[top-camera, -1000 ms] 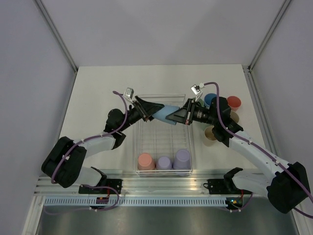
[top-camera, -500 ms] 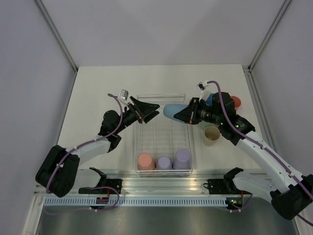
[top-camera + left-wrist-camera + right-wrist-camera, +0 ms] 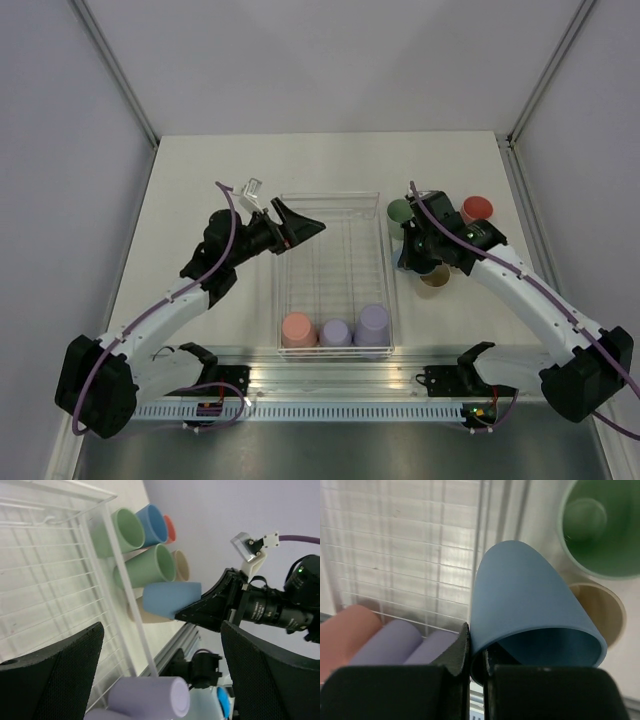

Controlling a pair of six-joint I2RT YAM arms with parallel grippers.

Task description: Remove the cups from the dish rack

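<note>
The white wire dish rack point(image 3: 330, 196) stands mid-table with a salmon cup point(image 3: 298, 328) and two lavender cups point(image 3: 334, 332) point(image 3: 372, 324) upside down along its near end. My right gripper point(image 3: 476, 660) is shut on the wall of a blue cup point(image 3: 530, 605), one finger inside and one outside. It holds the cup tilted just right of the rack, above the cups on the table. In the top view the right gripper point(image 3: 412, 258) hides most of that cup. My left gripper point(image 3: 305, 226) is open and empty over the rack's far left corner, facing the blue cup point(image 3: 170, 599).
Right of the rack several cups stand upright on the table: a green cup point(image 3: 399, 211), a red one point(image 3: 477, 209) and a beige one point(image 3: 434, 280). The left wrist view shows more there, among them a second green cup point(image 3: 147, 570) and another blue cup point(image 3: 152, 522).
The left gripper opened, let go of the blue cup and drew back to the left. The right arm carried the cup rightwards out of the rack to above the cups on the table.
</note>
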